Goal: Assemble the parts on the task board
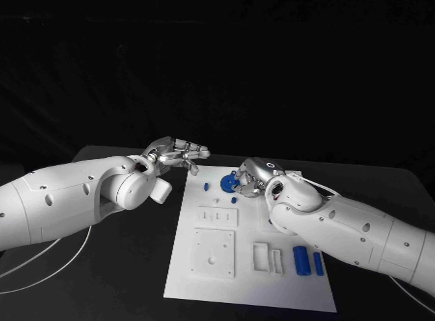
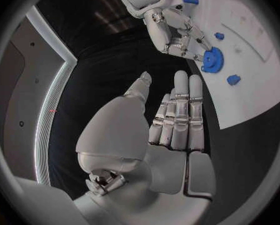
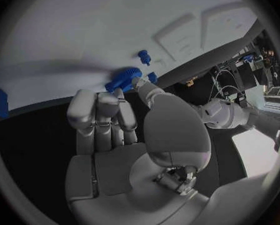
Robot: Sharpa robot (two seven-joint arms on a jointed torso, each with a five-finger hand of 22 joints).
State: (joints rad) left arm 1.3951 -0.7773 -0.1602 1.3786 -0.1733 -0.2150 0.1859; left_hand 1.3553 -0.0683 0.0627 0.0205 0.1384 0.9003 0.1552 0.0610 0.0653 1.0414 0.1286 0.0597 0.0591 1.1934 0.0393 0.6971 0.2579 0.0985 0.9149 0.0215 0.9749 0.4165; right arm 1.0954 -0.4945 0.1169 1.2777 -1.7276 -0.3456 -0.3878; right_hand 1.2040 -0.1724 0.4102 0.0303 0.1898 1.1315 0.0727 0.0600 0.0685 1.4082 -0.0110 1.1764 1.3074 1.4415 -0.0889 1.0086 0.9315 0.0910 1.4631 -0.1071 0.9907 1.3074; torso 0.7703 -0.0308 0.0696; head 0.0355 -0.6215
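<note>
The white task board (image 1: 246,284) lies in the middle of the table. At its far edge my right hand (image 1: 250,175) pinches a blue gear (image 1: 228,181) between thumb and fingertips, low over the board. The gear (image 3: 122,78) sits at my right hand's (image 3: 111,117) fingertips, and it appears again as a gear (image 2: 211,60) under that hand (image 2: 177,32) in the left wrist view. My left hand (image 1: 177,155) hovers beyond the board's far left corner, fingers stretched out and holding nothing (image 2: 174,115). Two small blue parts (image 1: 206,186) (image 1: 234,199) stand near the gear.
Two blue cylinders (image 1: 300,259) (image 1: 318,263) lie at the board's near right, beside white blocks (image 1: 268,257). A raised square plate (image 1: 213,253) and a smaller plate (image 1: 217,217) sit left of them. A white cable (image 1: 44,267) runs over the table's left side.
</note>
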